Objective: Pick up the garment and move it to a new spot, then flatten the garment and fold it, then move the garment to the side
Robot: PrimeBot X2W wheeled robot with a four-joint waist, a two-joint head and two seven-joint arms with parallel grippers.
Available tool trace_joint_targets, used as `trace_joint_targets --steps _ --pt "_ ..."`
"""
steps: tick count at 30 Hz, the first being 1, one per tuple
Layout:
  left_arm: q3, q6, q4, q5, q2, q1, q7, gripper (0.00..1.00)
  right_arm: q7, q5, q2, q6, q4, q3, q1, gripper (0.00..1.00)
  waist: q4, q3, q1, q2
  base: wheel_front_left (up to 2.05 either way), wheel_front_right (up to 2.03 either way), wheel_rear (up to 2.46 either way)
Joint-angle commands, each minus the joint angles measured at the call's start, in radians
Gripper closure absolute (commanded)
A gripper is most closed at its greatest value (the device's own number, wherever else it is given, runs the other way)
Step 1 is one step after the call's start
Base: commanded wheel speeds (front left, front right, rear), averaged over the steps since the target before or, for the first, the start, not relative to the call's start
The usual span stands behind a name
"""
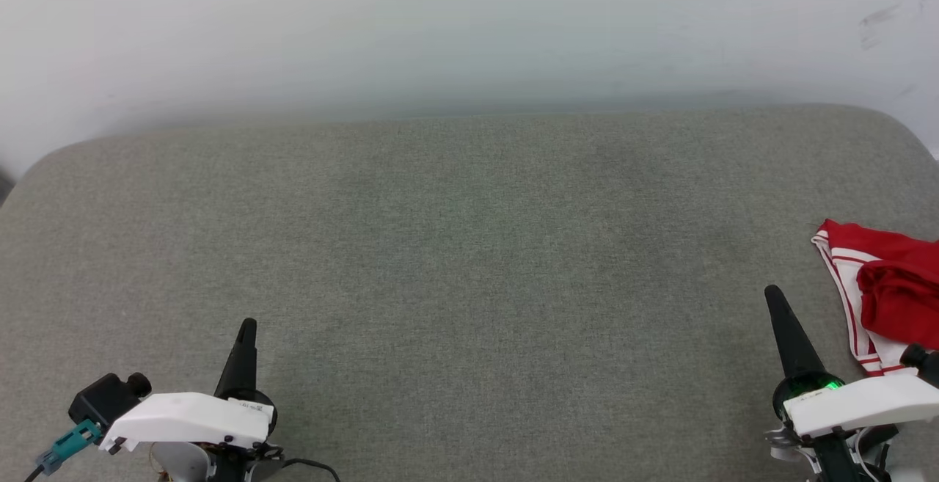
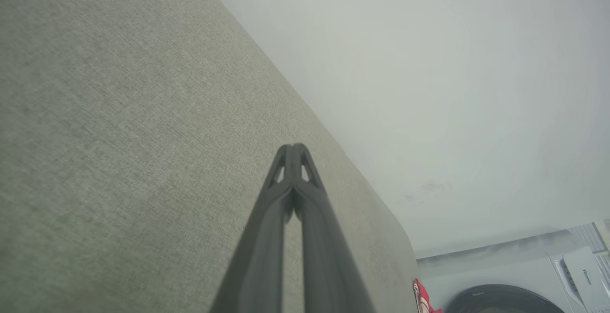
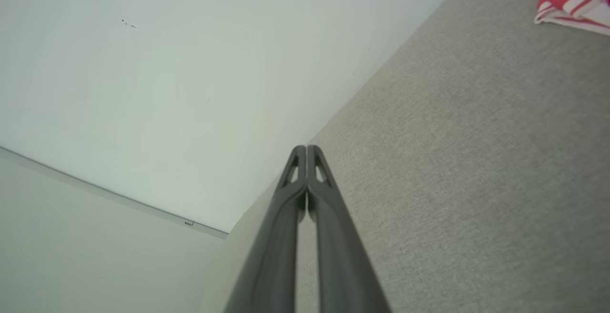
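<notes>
Now the left tool point(image 1: 247, 324) and right tool point(image 1: 772, 293) are closed and empty; the garment point(image 1: 891, 298) lies crumpled beside the right tool

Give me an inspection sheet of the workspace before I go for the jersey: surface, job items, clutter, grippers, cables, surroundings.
Surface: grey fabric-covered surface, flat, with rounded far corners.
Job's things: red jersey with white, stripe-trimmed parts, bunched at the surface's right edge and cut off by the head view; not flattened or folded.
Clutter: nothing seen.
Grippers: left gripper at near left, jaws shut, holding nothing; right gripper at near right, jaws shut, holding nothing, just left of the jersey.
Cables: dark cable by the left wrist; teal connector on its outer side.
Surroundings: white wall behind; washing machine past the jersey's end of the surface.
</notes>
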Motion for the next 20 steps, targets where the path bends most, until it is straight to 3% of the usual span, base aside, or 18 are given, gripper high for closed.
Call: trace_joint_targets --steps 1,20 --pt "0.012 -0.006 -0.005 -0.025 -0.002 -0.021 0.007 1.0 0.001 0.031 0.002 0.0 -0.003 -0.004 -0.027 1.0 0.001 -0.001 0.0 -0.0001 0.0 0.0 0.0" --pt "0.051 -0.038 0.01 -0.193 -0.034 -0.034 0.058 1.0 0.023 0.227 0.007 0.0 0.034 -0.02 -0.041 1.0 0.013 -0.008 0.0 -0.0001 0.0 0.0 0.0"
